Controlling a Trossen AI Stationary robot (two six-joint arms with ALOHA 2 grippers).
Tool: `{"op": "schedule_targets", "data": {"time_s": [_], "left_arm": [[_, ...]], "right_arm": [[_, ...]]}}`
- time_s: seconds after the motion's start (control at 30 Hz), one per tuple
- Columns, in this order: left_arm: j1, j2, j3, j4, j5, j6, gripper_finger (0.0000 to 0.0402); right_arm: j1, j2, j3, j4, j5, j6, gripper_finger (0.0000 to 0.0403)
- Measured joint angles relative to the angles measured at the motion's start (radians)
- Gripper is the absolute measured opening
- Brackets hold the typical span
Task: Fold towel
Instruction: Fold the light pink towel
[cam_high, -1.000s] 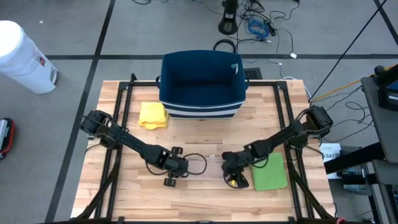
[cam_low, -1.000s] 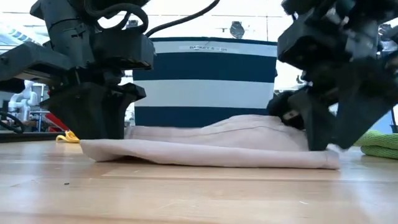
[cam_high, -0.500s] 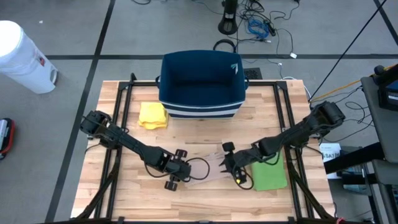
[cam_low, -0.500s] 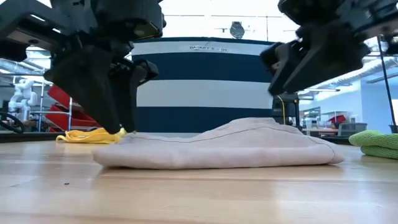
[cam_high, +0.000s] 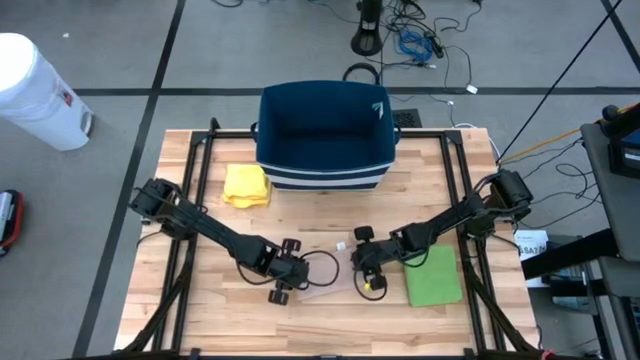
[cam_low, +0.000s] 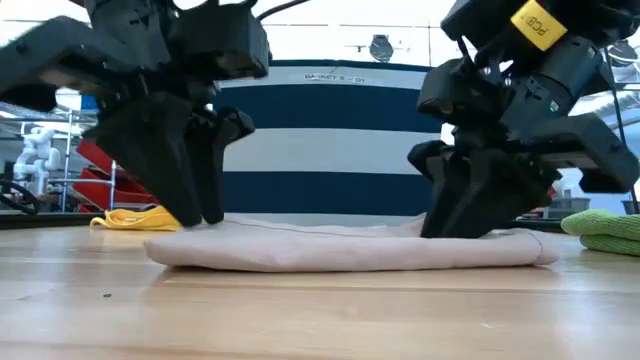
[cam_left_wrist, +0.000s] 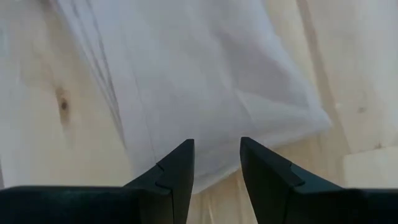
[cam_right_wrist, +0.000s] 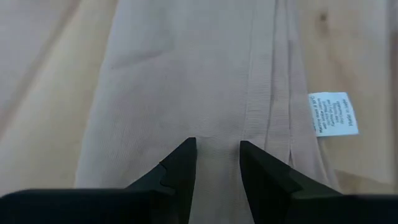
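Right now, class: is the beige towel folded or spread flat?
Folded: the beige towel lies as a thick layered bundle, its stacked edges visible in the left wrist view.

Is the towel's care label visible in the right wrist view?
Yes, a white printed label lies at the edge of the beige towel.

Pale beige towel with a white printed care tag, lying on a light wooden table at the middle of the high frame. Navy bin banded in white at upper centre, yellow cloth just left of it, green cloth at lower right. Black grippers, left and right; white cylindrical container at upper left, on grey floor.
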Motion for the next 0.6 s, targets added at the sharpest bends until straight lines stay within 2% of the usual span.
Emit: {"op": "schedule_targets", "data": {"time_s": [0.2,0.4,0.6], "left_arm": [[0.017,0.034,0.0,-0.016,0.0,-0.017,0.0137],[0.024,0.036,0.002,-0.017,-0.005,-0.016,0.0137],[0.023,0.031,0.075,-0.038,-0.01,0.01,0.0137]], "right_arm": [[0.035,0.0,0.0,0.005,-0.058,0.099,0.0111],[0.094,-0.001,0.001,0.007,-0.063,0.14,0.0111],[0.103,-0.034,0.002,-0.003,-0.06,0.141,0.0111]]}}
